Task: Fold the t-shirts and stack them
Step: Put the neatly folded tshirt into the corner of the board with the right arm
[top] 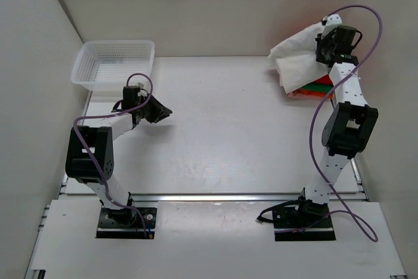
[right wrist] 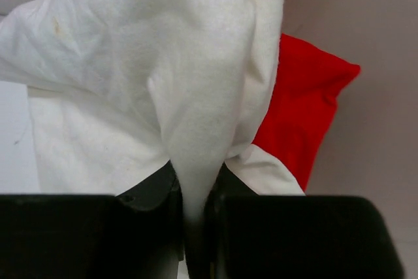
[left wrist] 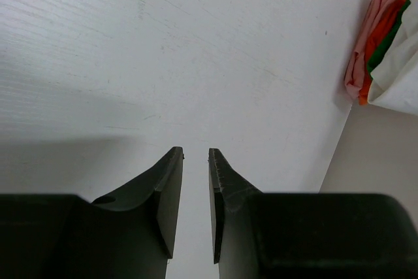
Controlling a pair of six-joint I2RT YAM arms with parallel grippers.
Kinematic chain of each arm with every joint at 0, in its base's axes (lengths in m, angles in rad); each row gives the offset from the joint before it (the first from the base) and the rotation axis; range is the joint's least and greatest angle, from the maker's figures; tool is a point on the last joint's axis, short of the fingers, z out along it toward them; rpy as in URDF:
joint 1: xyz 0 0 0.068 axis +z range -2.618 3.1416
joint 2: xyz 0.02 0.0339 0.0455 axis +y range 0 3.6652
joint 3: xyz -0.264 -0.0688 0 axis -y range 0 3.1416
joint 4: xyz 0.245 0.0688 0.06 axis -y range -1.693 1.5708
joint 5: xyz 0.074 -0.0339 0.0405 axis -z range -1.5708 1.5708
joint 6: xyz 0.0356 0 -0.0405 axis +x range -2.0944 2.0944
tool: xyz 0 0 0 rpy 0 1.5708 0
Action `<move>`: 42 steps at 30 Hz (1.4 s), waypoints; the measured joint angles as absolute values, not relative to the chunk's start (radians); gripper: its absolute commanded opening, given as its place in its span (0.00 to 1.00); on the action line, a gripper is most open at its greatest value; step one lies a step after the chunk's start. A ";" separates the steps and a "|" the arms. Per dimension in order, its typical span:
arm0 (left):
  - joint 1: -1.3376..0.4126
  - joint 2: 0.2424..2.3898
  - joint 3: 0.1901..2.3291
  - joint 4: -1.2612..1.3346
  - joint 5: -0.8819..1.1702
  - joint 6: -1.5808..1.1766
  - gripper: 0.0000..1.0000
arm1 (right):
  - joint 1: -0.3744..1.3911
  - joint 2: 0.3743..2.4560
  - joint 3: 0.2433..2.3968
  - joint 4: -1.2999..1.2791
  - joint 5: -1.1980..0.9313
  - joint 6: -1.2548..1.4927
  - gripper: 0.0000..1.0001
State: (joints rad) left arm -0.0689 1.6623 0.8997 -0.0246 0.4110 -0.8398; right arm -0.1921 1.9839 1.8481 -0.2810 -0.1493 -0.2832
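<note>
My right gripper is shut on a fold of the wrinkled cream t-shirt, lifting it at the far right corner. The cloth hangs over a stack of folded t-shirts with red and green edges showing. The red t-shirt shows behind the cream cloth. In the left wrist view the salmon-pink t-shirt, the red one and the green one lie layered under the cream one. My left gripper hovers over bare table, jaws slightly apart and empty.
A white plastic mesh basket stands at the far left corner. White walls close the table on the left, back and right. The stack lies against the right wall.
</note>
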 measured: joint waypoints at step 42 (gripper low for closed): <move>-0.089 1.729 0.909 -0.131 0.433 -0.670 0.98 | -0.204 2.280 2.020 -0.121 0.448 -0.101 0.99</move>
